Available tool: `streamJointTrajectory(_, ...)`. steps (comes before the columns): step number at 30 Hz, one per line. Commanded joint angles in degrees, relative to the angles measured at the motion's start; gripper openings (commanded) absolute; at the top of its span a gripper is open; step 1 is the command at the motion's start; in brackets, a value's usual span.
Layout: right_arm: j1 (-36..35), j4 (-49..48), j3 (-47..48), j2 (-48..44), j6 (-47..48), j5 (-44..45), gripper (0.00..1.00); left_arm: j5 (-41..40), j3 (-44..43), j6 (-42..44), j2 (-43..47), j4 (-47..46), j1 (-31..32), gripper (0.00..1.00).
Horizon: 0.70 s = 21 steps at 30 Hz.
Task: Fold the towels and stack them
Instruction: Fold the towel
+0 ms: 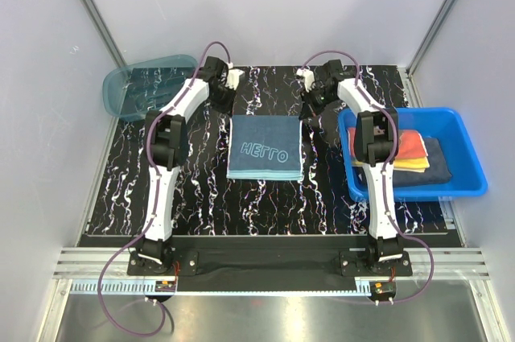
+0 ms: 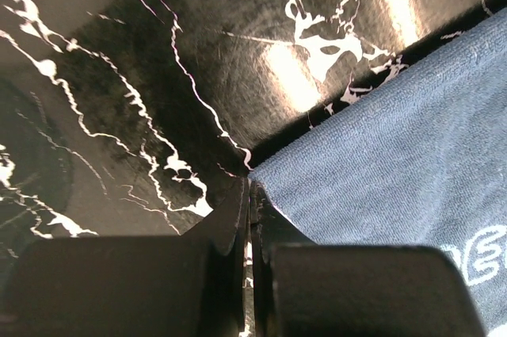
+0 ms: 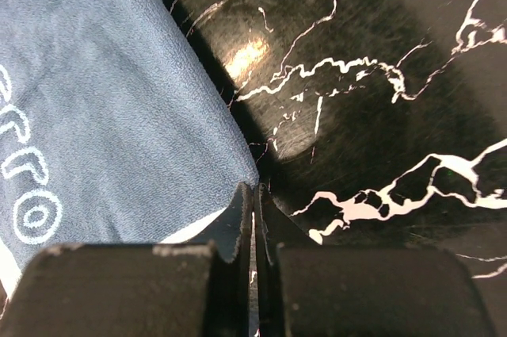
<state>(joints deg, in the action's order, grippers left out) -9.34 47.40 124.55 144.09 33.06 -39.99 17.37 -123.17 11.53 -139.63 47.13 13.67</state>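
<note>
Black marbled bench [image 1: 265,197] under the towel [image 1: 265,147], dark blue with pale letters, spread flat in the middle. To the right of the towel, near it, a blue bin [image 1: 471,161] with folded towels [image 1: 412,147] inside: orange-red on yellow on dark blue. To the far left of the towel, well apart, a teal basket [image 1: 149,84]. At the towel's far left corner, the left end effector [image 2: 250,194], closed fully, pinching that corner. At the towel's far right corner, the right end effector [image 3: 254,190], also closed fully, pinching the corner there.
</note>
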Motion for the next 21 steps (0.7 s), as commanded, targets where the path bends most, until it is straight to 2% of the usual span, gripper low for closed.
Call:
streamJointTrajectory(1,0.7,-4.0,-1.2,-7.0,0.0,0.6,0.0,-0.8,-0.2,-0.3,5.1,-2.7,-0.7,0.0)
streamJointTrajectory(5,0.6,-11.9,-8.4,-12.0,-0.5,3.9,0.0,-2.2,2.2,0.1,8.1,-4.6,-0.8,0.0)
streamJointTrajectory(21,0.0,-22.3,-21.3,-21.2,1.0,8.3,0.0,-4.7,10.7,1.1,17.5,-9.4,0.5,0.0)
